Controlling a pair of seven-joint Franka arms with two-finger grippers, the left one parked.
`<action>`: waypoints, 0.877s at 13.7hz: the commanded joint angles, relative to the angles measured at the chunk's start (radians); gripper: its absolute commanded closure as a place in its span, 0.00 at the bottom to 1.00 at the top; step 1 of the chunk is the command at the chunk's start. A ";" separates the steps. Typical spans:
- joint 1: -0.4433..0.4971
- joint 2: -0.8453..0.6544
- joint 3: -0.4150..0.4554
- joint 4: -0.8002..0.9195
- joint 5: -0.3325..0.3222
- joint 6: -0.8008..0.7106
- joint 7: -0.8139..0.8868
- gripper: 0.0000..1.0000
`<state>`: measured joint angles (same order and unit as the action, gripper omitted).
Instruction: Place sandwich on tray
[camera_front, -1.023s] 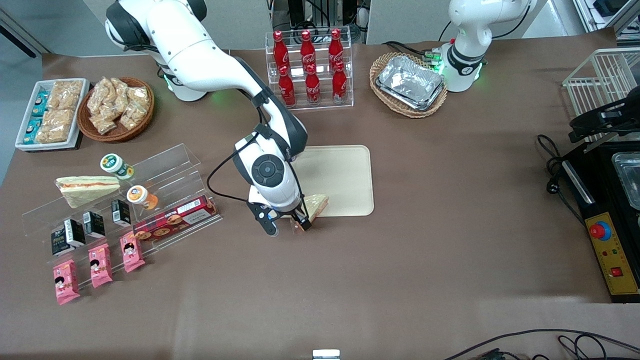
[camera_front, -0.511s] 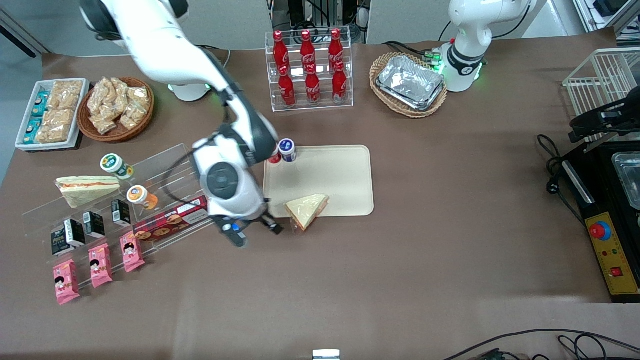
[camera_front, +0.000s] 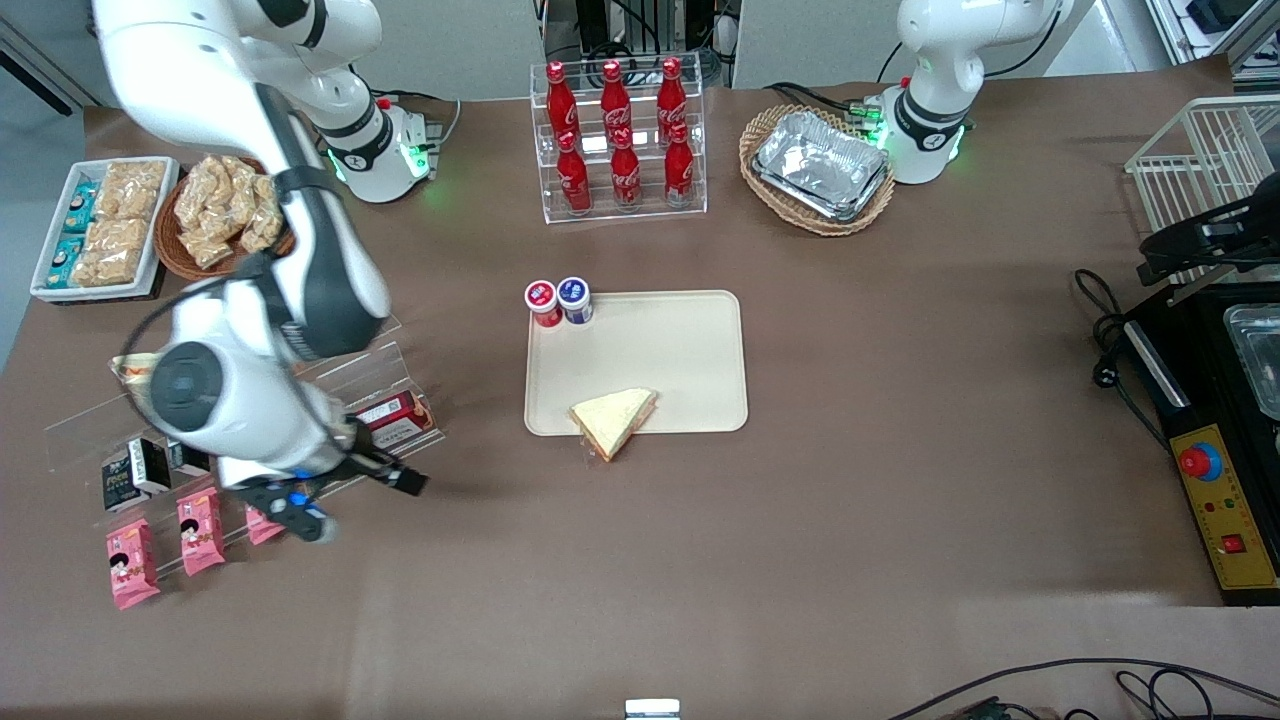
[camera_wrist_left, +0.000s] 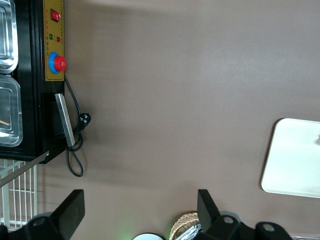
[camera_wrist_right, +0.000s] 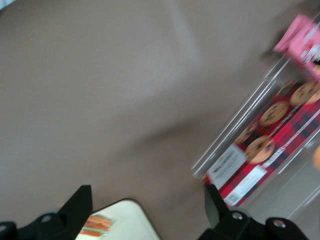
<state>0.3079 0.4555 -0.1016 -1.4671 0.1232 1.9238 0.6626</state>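
Observation:
The clear-wrapped triangular sandwich (camera_front: 612, 420) lies flat at the tray's (camera_front: 660, 350) edge nearest the front camera, its tip overhanging onto the table. My gripper (camera_front: 355, 500) hangs open and empty, well away toward the working arm's end, above bare table beside the acrylic shelf (camera_front: 330, 330). In the right wrist view the open gripper (camera_wrist_right: 145, 202) frames brown table, with a corner of the tray (camera_wrist_right: 127, 222) and the sandwich's cut edge (camera_wrist_right: 95, 225) between the fingers. The left wrist view catches one end of the tray (camera_wrist_left: 295, 160).
Two small capped jars (camera_front: 558, 300) stand at the tray's corner farthest from the camera. The shelf holds a red cookie box (camera_front: 395, 410), (camera_wrist_right: 265, 150) and pink packets (camera_front: 200, 530). A cola bottle rack (camera_front: 618, 140) and a basket of foil trays (camera_front: 818, 165) stand farther back.
My gripper has let go of the sandwich and swung away toward the working arm's end of the table. The sandwich stays where it was set on the tray's edge.

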 joint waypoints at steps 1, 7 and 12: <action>-0.052 -0.076 -0.050 -0.013 -0.013 -0.074 -0.235 0.00; -0.174 -0.166 -0.138 -0.013 -0.004 -0.210 -0.527 0.00; -0.249 -0.224 -0.141 0.019 -0.011 -0.333 -0.574 0.00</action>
<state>0.0843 0.2825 -0.2480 -1.4669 0.1219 1.6792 0.0987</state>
